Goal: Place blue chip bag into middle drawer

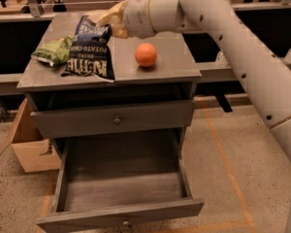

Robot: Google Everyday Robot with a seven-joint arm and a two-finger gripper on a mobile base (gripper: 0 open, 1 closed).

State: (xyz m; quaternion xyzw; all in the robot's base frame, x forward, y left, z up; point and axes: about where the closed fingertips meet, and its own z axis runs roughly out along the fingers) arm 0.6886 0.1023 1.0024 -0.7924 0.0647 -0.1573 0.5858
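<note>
The blue chip bag is dark navy with white lettering. It hangs from its top edge over the left half of the grey cabinet top. My gripper is shut on the bag's top edge, reaching in from the right at the top of the view. The middle drawer is pulled out below, open and empty, with a plank floor and a small knob on its front.
A green chip bag lies at the left of the cabinet top, partly behind the blue bag. An orange sits right of centre. The upper drawer front is shut. A cardboard box stands on the floor at left.
</note>
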